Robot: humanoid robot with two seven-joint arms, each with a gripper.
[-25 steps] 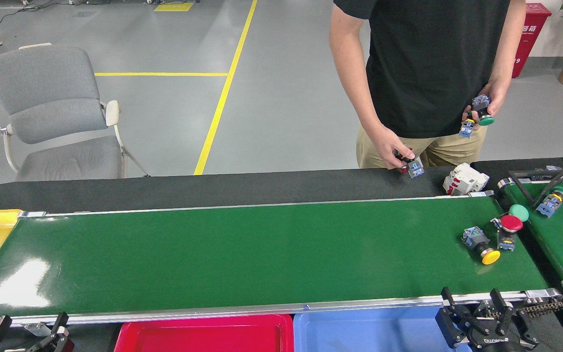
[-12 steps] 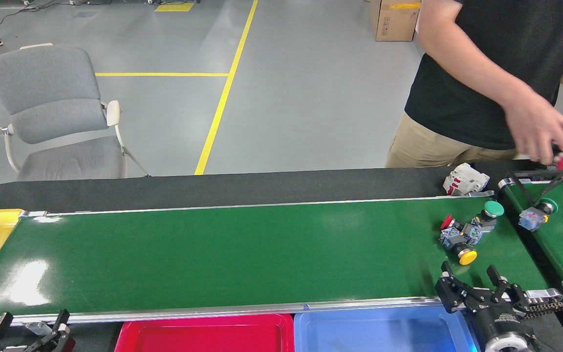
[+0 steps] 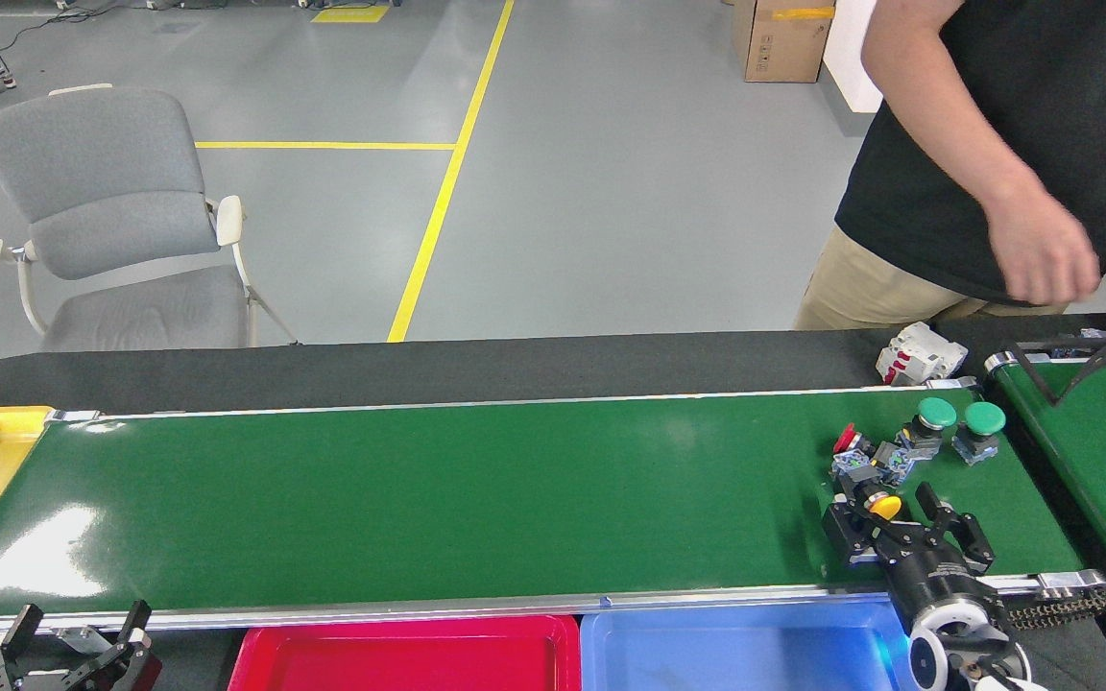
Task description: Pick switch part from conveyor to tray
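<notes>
— Where's the right arm standing?
— It comes up from the bottom right corner, over the blue tray (image 3: 735, 653) and across the near rail, so the right gripper (image 3: 884, 504) hangs above the conveyor (image 3: 438, 499). Its black fingers (image 3: 927, 499) are spread wide, pointing away from the robot.

— And the switch part?
— The yellow-capped switch part (image 3: 884, 506) lies on the belt right between those open fingers; I can't tell whether they touch it. Just beyond the gripper a red-capped switch (image 3: 849, 441) and some grey-blue bodies sit bunched together, and further beyond, to its right, are two green-capped switches (image 3: 937, 415) side by side.

— The other arm?
— The left gripper (image 3: 73, 638) sits low at the bottom left corner, well apart from the right one, below the near rail. Its fingers stand apart, nothing between them. The red tray (image 3: 399, 657) is to its right, touching the blue one.

— Who's that behind the belt?
— A person in a black shirt, across the belt from the right gripper, with a hand (image 3: 1038, 254) hanging loosely curled, a bit blurred. A white breaker (image 3: 918, 353) lies on the black strip below that hand.
</notes>
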